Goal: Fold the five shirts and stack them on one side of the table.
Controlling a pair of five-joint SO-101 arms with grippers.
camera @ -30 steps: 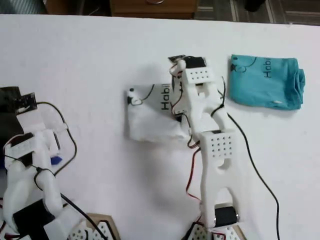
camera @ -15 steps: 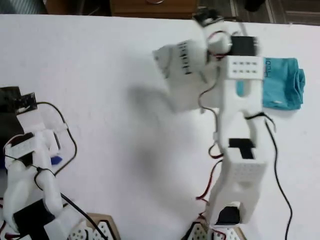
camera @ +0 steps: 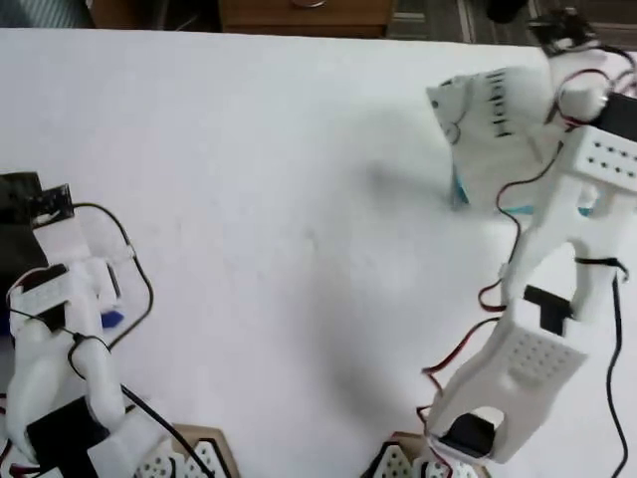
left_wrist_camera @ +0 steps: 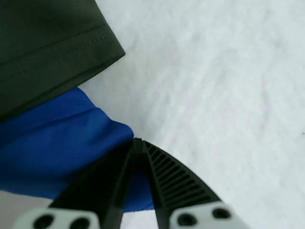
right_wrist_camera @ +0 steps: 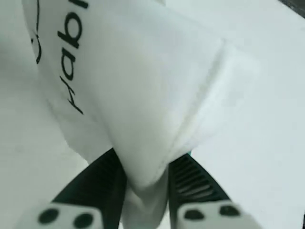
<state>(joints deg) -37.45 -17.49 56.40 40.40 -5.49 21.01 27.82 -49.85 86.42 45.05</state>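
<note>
**White shirt** (camera: 493, 129), two o'clock on the table (camera: 249, 199): soft matt cloth, black print. **Table:** white, matt, faintly fuzzy, possibly a cloth cover. **Black shirt** (left_wrist_camera: 47, 43) and **blue shirt** (left_wrist_camera: 52, 148): matt cloth, the black with a stitched hem. **Right arm** (camera: 528, 363), four o'clock, and **left arm** (camera: 50, 339), eight o'clock: smooth white plastic, perforated panels. **Left gripper** (left_wrist_camera: 138, 143) and **right gripper** (right_wrist_camera: 143, 167): black ribbed plastic. **Cabinet** (camera: 304, 15), twelve o'clock: brown wood.

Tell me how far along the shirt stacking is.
Done: a teal shirt lies at the far right of the table. In hand: the right gripper is shut on the folded white shirt, holding it over the teal one, not yet set down. Remaining: a black shirt and a blue shirt lie unstacked by the shut left gripper.
</note>
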